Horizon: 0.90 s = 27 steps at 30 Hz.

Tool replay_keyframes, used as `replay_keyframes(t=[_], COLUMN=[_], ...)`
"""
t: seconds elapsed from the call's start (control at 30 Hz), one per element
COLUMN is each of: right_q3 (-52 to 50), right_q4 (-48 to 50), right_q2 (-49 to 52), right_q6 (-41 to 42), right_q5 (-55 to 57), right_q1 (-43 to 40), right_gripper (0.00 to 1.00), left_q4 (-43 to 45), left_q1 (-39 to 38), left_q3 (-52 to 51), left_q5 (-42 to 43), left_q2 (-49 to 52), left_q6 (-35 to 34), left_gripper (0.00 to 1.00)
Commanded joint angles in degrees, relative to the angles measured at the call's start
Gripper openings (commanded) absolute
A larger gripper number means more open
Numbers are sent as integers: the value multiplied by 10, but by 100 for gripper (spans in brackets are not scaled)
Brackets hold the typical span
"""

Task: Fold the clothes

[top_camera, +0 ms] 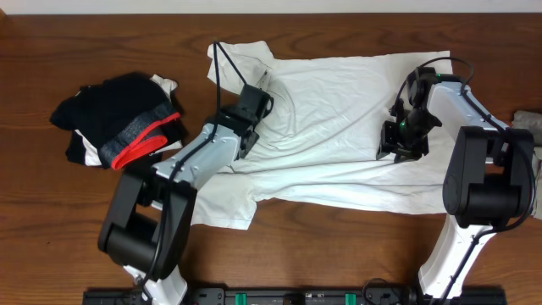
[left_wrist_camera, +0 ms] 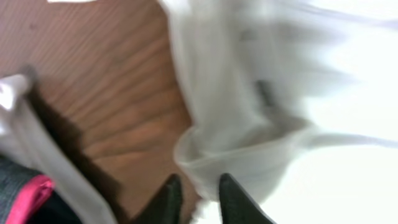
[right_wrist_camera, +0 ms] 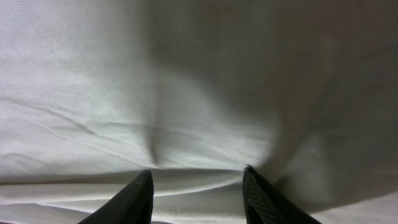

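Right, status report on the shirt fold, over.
Right gripper open, over shirt. Left gripper at shirt's edge, blurred, grip unclear. Shirt spread, unfolded. Black pile beside, not blocking.

dark brown wooden table (top_camera: 51, 229) under soft, even light.

The left arm (top_camera: 200, 156) and right arm (top_camera: 458, 102) each pair smooth white link shells with fat black cylindrical joint housings. A thin black cable (top_camera: 216, 68) loops to the black head of the left gripper (left_wrist_camera: 198, 178), and a second black cable (top_camera: 457, 61) arcs over the right arm. On the right gripper (right_wrist_camera: 198, 170), the fingers (right_wrist_camera: 132, 200) are matte black and taper to points. Its head shows a small green spot (top_camera: 404, 124), possibly an indicator light.
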Motion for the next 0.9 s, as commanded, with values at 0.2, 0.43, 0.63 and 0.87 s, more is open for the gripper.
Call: replay_keyframes(t=[0.2,0.43,0.63,0.87], right_q3=[-17,-17,-17,-17], right_q4=[4,3,0,-2], right_q2=[16,16,16,16], right_q6=[8,8,8,8], right_q5=[29,29,29,29], right_q1=[-7,-7,-7,-7], right_gripper=[46,46,45,46], left_q4=[-7,18,41,50], left_q1=[-62,-48,-35,-14], left_q3=[11,9,9,9], left_q5=[59,47,48,47], left_q2=[-16,30,40,63], left_q6=[-5,-5,-5,-3], left_gripper=[40,40,41,32])
